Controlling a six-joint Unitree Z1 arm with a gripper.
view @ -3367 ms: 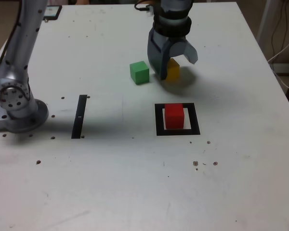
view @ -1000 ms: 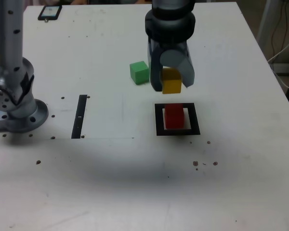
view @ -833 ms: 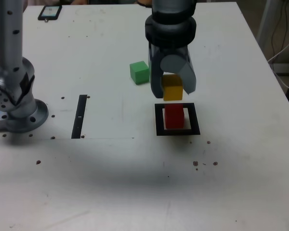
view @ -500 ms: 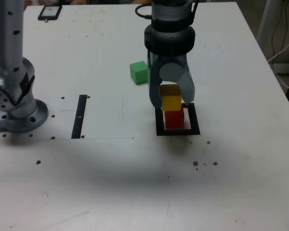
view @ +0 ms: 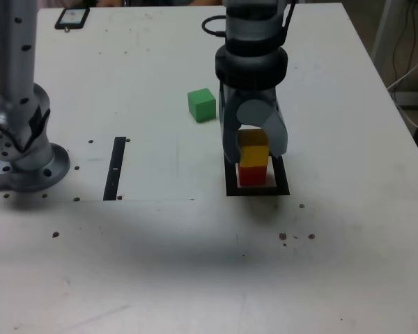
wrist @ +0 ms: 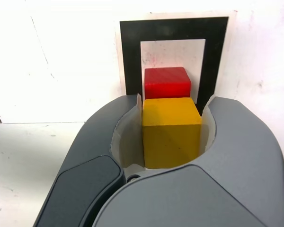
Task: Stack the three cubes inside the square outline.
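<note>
White desk (view: 348, 264), arm base at the exterior view's left. Gripper (view: 253, 154) clamped on yellow cube (view: 253, 154), directly above red cube (view: 252, 175) inside square outline (view: 230, 189); contact unclear. Green cube (view: 202, 104) well apart, behind. Thin black strip (view: 115, 168) left.

arm: reaching down | claw (view: 253, 154): pointing down, clamped on yellow cube (wrist: 171, 131)

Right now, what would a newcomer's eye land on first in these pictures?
The gripper clamped on a yellow cube, holding it on or just above the red cube inside the black square outline. Next, the green cube sitting alone on the white table, toward the exterior view's left of the arm.
</note>
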